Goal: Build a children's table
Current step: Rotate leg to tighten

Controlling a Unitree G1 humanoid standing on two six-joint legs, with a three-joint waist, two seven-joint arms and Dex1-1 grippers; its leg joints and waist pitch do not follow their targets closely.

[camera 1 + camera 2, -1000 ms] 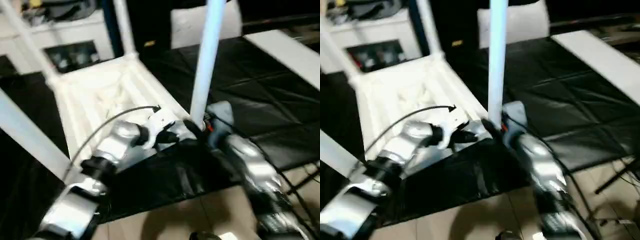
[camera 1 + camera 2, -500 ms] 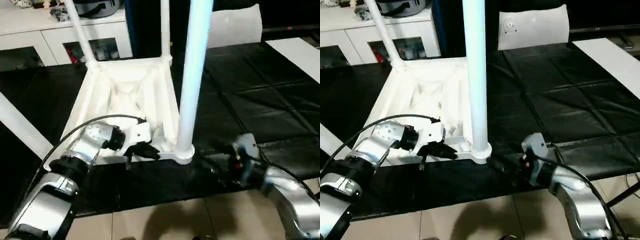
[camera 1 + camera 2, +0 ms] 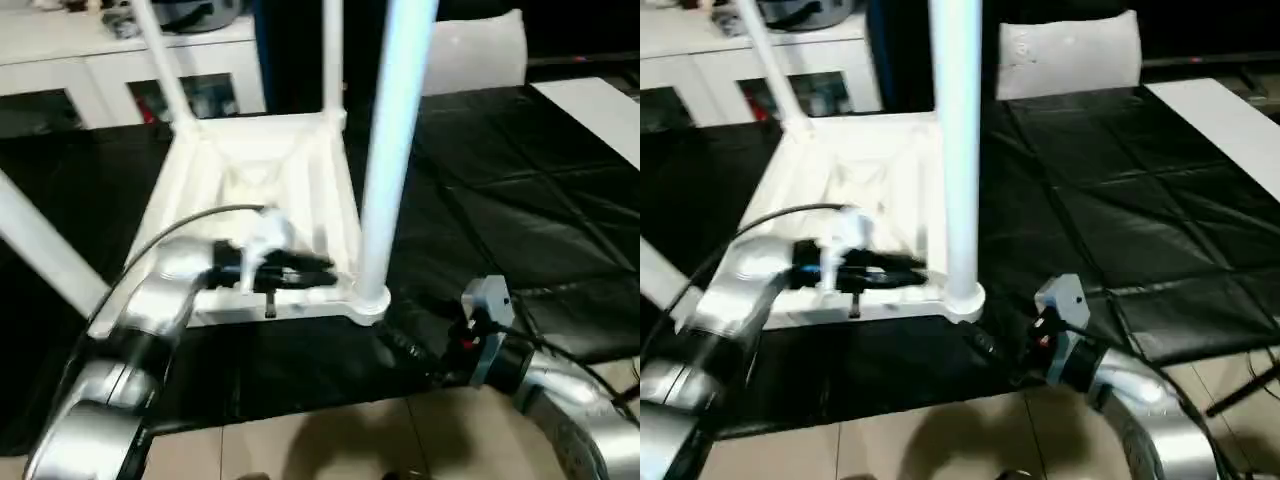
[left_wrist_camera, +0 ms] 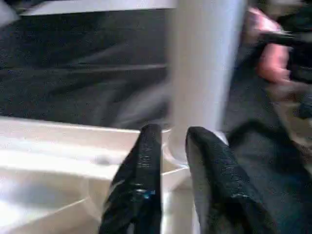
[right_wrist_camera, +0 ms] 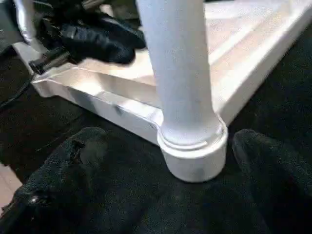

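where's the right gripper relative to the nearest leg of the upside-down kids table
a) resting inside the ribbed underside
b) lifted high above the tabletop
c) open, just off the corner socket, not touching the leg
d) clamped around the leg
c: in the right wrist view the right gripper has its black fingers spread wide either side of the corner socket, while the nearest leg stands free between them.

A black-covered work table [image 3: 1160, 200] stands before a white glass-door cabinet [image 3: 70, 70] on beige floor [image 3: 940, 440]

Dim, even light; perhaps motion-blurred, wrist views softest.
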